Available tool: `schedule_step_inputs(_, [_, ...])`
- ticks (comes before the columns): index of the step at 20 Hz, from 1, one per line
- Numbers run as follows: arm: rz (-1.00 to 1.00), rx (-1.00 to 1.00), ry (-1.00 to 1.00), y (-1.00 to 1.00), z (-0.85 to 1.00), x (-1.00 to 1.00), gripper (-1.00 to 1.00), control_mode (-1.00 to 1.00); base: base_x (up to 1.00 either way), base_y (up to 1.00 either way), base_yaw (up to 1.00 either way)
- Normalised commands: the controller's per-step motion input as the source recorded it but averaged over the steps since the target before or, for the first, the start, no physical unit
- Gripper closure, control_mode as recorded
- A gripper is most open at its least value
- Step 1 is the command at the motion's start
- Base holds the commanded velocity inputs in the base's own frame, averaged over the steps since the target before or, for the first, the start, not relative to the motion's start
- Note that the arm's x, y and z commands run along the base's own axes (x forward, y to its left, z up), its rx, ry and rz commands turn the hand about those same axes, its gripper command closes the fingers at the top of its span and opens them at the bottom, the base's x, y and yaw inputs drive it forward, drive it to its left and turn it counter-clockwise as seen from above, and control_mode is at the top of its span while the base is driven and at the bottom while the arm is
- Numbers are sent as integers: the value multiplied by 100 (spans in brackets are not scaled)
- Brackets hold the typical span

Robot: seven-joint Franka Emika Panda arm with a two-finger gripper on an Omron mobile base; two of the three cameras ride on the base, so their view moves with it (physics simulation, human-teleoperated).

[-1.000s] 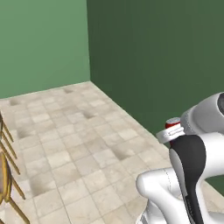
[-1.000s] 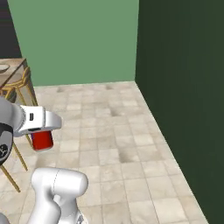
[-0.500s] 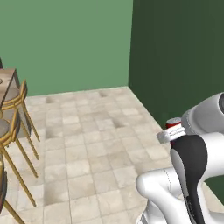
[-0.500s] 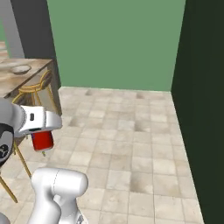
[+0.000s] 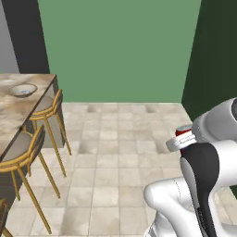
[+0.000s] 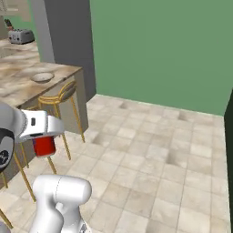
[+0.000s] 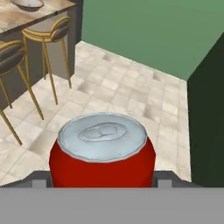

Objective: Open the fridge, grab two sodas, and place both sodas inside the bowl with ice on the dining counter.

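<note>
My gripper (image 7: 103, 178) is shut on a short red soda can (image 7: 103, 151) with a silver top, which stands upright between the fingers. From the right base view the can (image 6: 44, 146) hangs below the white hand (image 6: 42, 128), held in the air over the floor. In the left base view its red rim (image 5: 183, 132) peeks out above the gripper (image 5: 181, 141). The tan bowl (image 5: 23, 90) with pale ice sits on the beige marbled dining counter (image 5: 14, 111), ahead to the left and well away from the can. It also shows as the bowl (image 6: 42, 77) and the bowl (image 7: 28, 4). The fridge is out of view.
Gold-legged stools (image 5: 44, 113) (image 6: 61, 98) stand along the counter's near side. A green wall (image 5: 120, 46) closes the back and a dark green panel (image 5: 217, 60) stands on the right. Tiled floor (image 6: 150, 154) lies open between them. A toaster (image 6: 20, 35) sits on a far counter.
The whole picture has swung: the base has turned, bringing the dining counter, stools and bowl into view on the left. The can has stayed in the gripper.
</note>
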Motion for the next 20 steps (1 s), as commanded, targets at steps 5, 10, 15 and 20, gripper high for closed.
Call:
schedule_step_inputs(5, [0,0,0,0,0,0,100,100,98,-36,46])
schedule_step_inputs(10, [0,0,0,0,0,0,100,100,97,-35,46])
schedule_step_inputs(15, [0,0,0,0,0,0,100,100,96,-37,46])
schedule_step_inputs(20, [0,0,0,0,0,0,100,100,96,-35,46])
